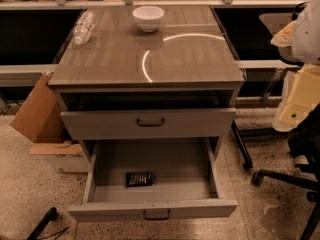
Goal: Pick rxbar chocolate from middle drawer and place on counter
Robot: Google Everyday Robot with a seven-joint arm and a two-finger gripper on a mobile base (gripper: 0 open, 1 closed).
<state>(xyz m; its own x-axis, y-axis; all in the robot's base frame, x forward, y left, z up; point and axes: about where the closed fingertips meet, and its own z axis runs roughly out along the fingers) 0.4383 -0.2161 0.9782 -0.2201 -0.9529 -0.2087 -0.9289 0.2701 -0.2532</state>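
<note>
The rxbar chocolate (pixel 138 179), a small flat black bar, lies on the grey floor of the middle drawer (pixel 152 209). It sits near the front, left of centre. The drawer is pulled wide open, with its front panel and dark handle at the bottom of the view. The counter (pixel 150 59) is the glossy wood-grain cabinet top above it. The open right gripper shows at the right edge of the camera view, and nothing is holding the bar.
A white bowl (pixel 148 18) and a clear plastic bottle (pixel 83 28) lying on its side are at the back of the counter. The drawer above (pixel 148 122) stands slightly out. A cardboard box (pixel 42 129) is at the left, a chair base (pixel 280 176) and the white and yellow gripper (pixel 302 84) at the right.
</note>
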